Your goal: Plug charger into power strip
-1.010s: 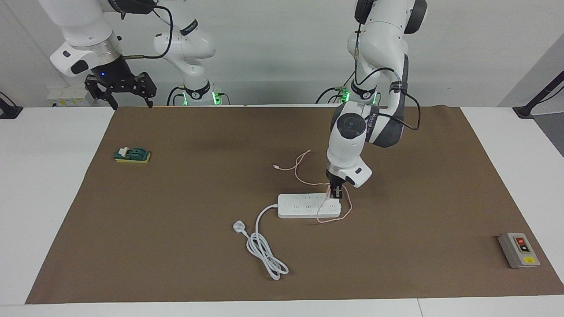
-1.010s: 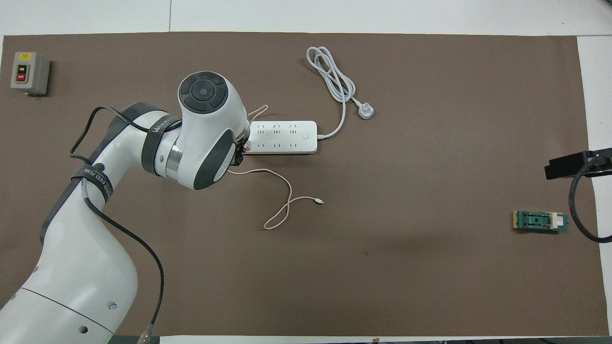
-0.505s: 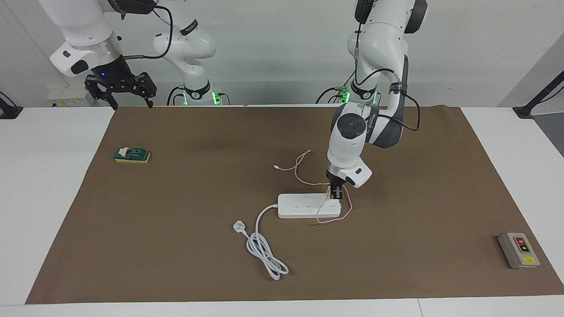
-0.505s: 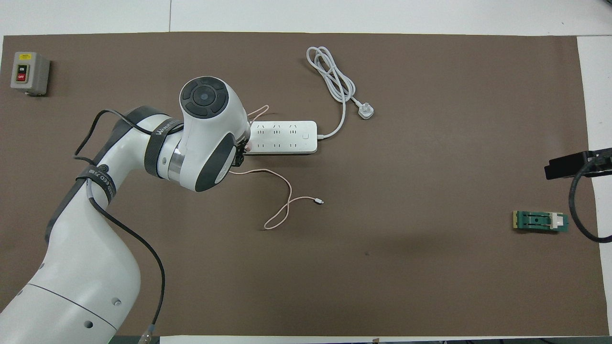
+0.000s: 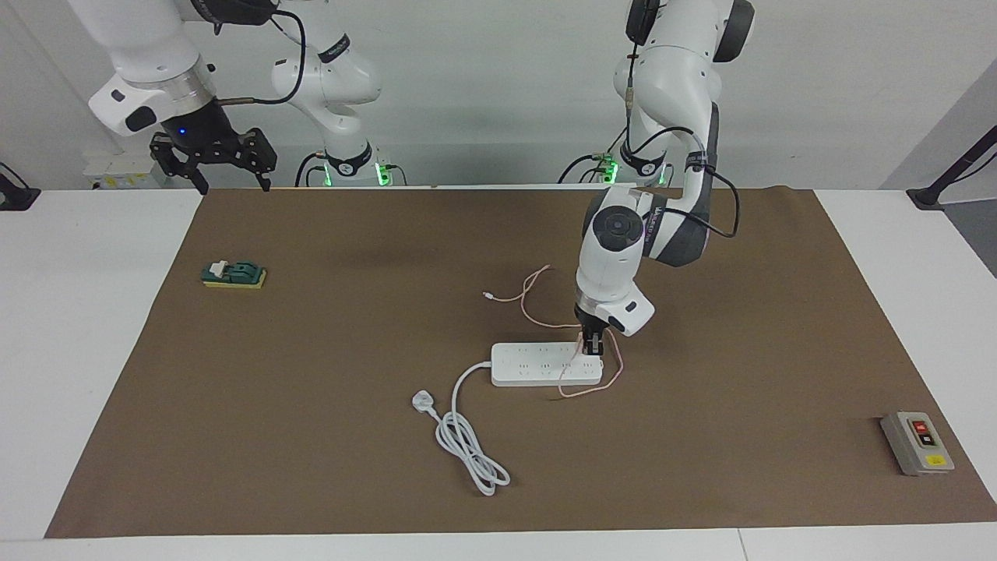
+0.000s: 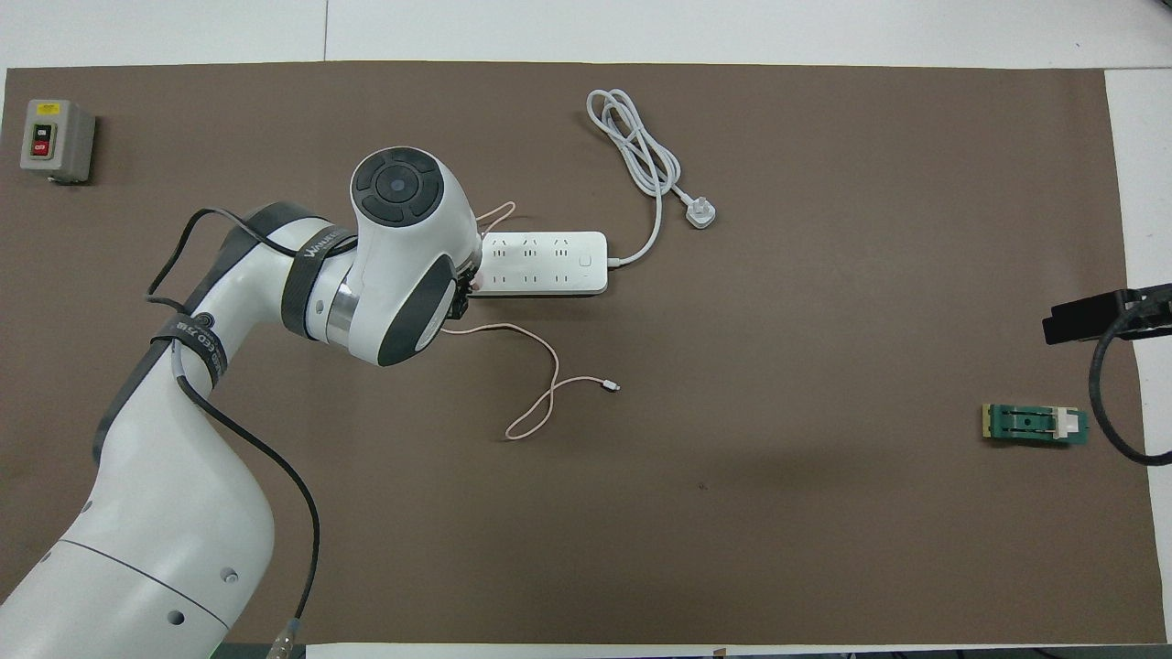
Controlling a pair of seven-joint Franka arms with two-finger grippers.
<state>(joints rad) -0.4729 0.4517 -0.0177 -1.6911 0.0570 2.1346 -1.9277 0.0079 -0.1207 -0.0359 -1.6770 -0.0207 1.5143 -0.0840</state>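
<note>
The charger [image 5: 590, 340] is pinched in the left gripper [image 5: 593, 347], fingers clamped on it, right over the power strip [image 5: 537, 365] at the end toward the left arm. Its pink cable [image 5: 532, 300] loops on the brown mat [image 5: 327, 374] nearer the robots than the strip. The right gripper [image 5: 214, 160] waits with jaws spread above the mat's edge by its base. The strip's white cord [image 5: 467, 436] and plug [image 5: 421, 402] lie farther out. A green block [image 5: 234, 274] and a grey switch box [image 5: 917, 442] sit at opposite ends.
</note>
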